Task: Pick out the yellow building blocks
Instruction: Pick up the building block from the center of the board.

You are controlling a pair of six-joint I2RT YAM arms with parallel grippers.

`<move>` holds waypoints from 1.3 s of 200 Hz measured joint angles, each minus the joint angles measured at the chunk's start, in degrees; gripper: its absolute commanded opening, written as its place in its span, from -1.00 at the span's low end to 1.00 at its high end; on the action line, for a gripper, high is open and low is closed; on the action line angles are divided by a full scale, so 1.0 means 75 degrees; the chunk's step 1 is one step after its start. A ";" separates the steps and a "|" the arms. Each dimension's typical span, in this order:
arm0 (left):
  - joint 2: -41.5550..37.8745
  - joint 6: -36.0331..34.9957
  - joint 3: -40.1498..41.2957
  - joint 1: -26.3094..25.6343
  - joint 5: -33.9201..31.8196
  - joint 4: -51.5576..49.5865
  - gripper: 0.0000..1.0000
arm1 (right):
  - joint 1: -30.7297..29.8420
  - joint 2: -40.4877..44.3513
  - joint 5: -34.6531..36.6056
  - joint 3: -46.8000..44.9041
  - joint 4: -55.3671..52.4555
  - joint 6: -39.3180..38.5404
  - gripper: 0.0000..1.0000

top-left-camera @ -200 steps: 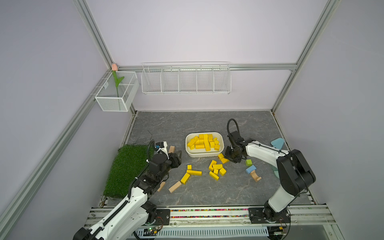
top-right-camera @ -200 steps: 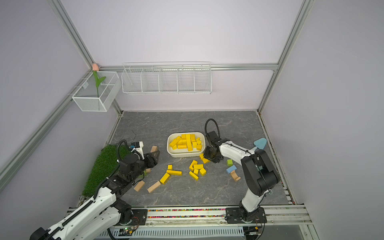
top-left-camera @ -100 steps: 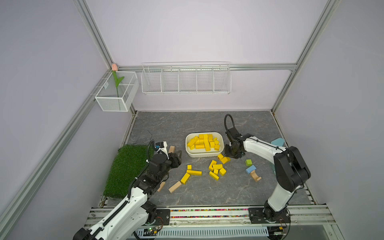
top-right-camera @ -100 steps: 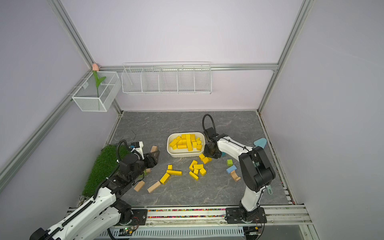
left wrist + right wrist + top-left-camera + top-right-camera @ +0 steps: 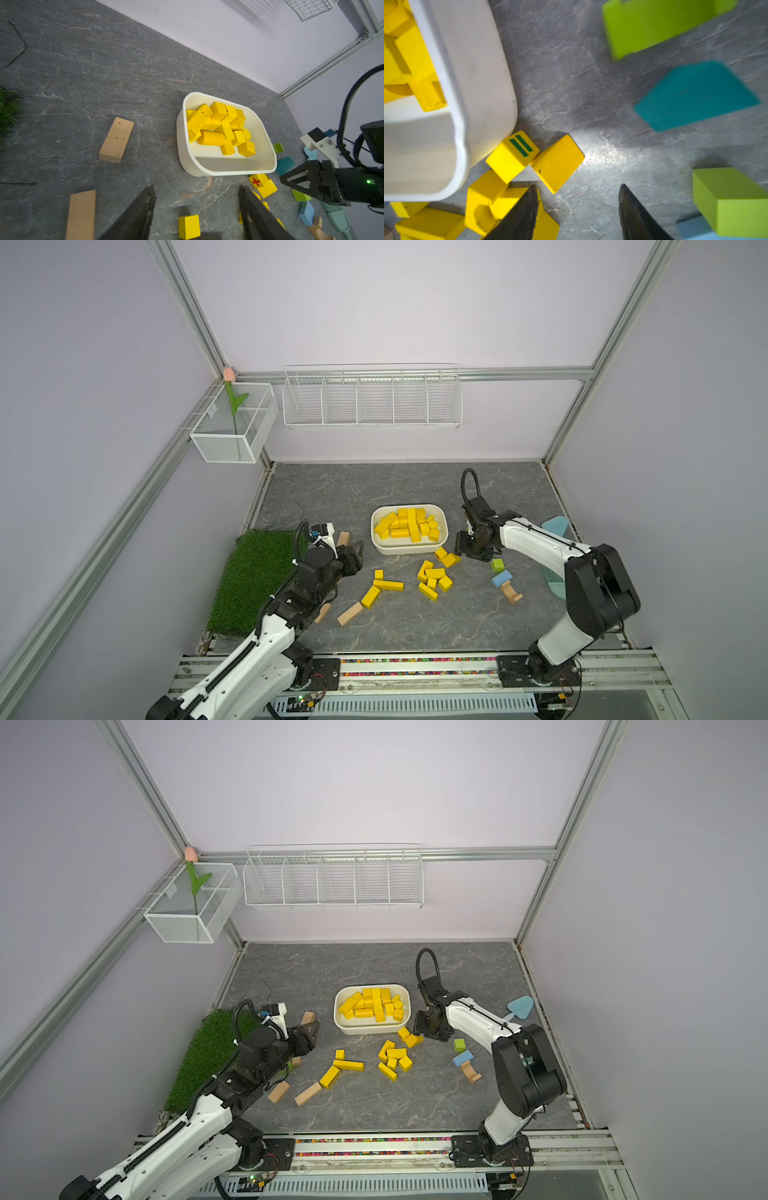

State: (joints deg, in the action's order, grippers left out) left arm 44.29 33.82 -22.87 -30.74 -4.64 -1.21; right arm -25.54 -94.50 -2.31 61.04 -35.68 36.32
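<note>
Tub [image 5: 409, 549] of yellow blocks [image 5: 409, 524], centre of frame
Piled in the white tub: cubes, bars, a cylinder. Scattered on floor [image 5: 374, 489] just below tub, lower centre: loose blocks [image 5: 434, 578], one striped cube [image 5: 512, 155] against tub's wall. Beside tub's lower right corner: right gripper [image 5: 579, 186], fingers spread, gripping nothing. Lower left of tub: left gripper [image 5: 197, 190], fingers likewise apart over bare floor, nothing held. Upper left: wire basket [image 5: 224, 448] with tulip [image 5: 235, 406]. Upper centre: wire rack [image 5: 372, 423] on back wall
</note>
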 measured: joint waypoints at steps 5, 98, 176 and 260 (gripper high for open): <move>0.0000 0.0000 -0.0003 0.0000 0.0000 0.0000 0.31 | 0.0000 0.0000 -0.0128 -0.0044 0.0050 0.0061 0.41; -0.0009 0.0000 0.0000 0.0012 0.0000 0.0003 0.32 | 0.0003 -0.0172 -0.1329 -0.0239 0.0737 0.1988 0.12; -0.0344 0.0003 0.0044 0.0055 0.0000 -0.0038 0.34 | 0.0131 -0.0755 -0.1419 -0.0012 0.0877 0.2722 0.04; -0.0463 0.0006 0.0102 0.0099 0.0000 -0.0047 0.35 | 0.0157 -0.0903 -0.1376 0.0178 0.0851 0.2897 -0.17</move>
State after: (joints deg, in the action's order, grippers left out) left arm 40.82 33.87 -22.11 -30.00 -4.64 -1.56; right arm -24.36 -101.27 -12.62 62.37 -29.30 58.04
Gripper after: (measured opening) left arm 0.673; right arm 0.414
